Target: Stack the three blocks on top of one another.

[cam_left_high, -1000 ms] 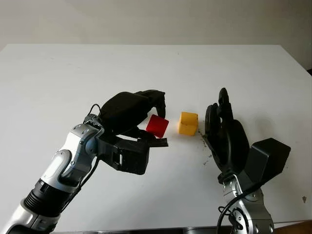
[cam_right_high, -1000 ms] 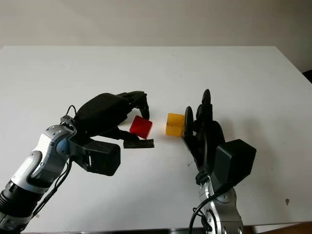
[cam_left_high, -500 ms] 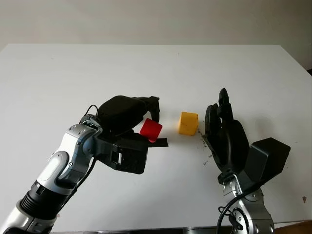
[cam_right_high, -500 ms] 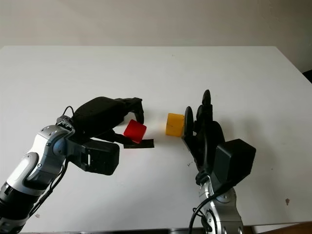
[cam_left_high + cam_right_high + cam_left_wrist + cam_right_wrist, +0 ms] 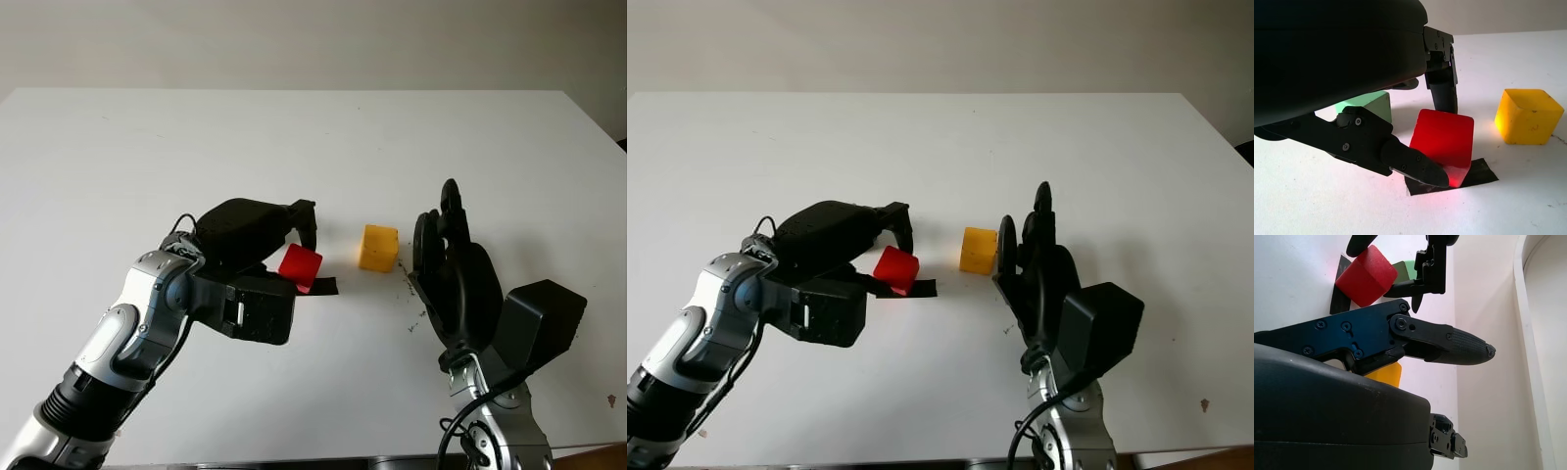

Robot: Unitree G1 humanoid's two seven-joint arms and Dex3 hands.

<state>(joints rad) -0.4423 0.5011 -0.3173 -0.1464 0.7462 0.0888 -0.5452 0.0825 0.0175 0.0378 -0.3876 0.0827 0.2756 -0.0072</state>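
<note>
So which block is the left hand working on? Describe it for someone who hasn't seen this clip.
On the white table, near the middle, the left hand is closed around a red block, tipped on one edge over a black tape mark. The yellow block sits alone beside the right hand; the green block is tucked under the left palm.

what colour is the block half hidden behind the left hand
Pale green. The green block shows best in the left wrist view, tucked behind the left hand.

Green block (image 5: 1365, 105) mostly hidden behind left hand (image 5: 1400, 122).
</note>
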